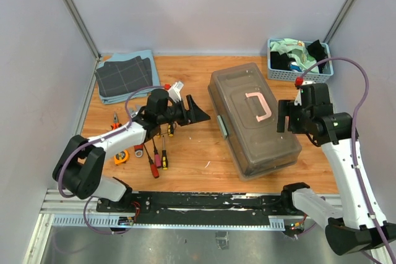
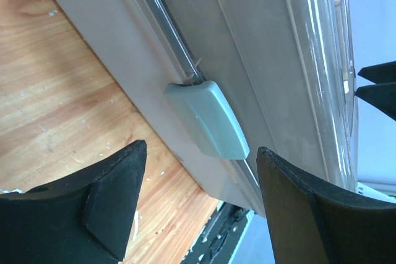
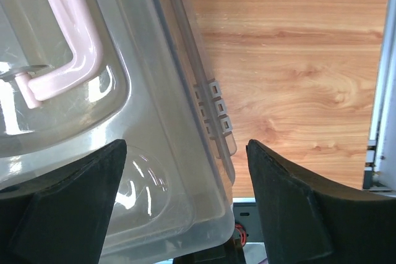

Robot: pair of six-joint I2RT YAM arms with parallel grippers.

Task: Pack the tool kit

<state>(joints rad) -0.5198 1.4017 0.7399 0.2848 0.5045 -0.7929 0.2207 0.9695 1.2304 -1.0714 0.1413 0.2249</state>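
The tool kit's grey-beige box (image 1: 253,122) lies closed on the wooden table, pink handle (image 1: 260,106) on its translucent lid. My left gripper (image 1: 197,112) is open just left of the box, facing its pale green latch (image 2: 207,119), with nothing between the jaws (image 2: 201,148). My right gripper (image 1: 286,115) hangs open over the box's right edge; its jaws (image 3: 185,143) straddle the lid rim and hinge (image 3: 216,119) without touching. Small screwdrivers (image 1: 158,159), an orange tape measure (image 1: 121,157) and pliers (image 1: 115,120) lie on the table at the left, under the left arm.
A blue slatted basket (image 1: 300,60) of cloths stands at the back right. Folded dark grid-pattern cloths (image 1: 124,75) lie at the back left. A black mounting rail (image 1: 204,202) runs along the near table edge. Grey walls close in on three sides.
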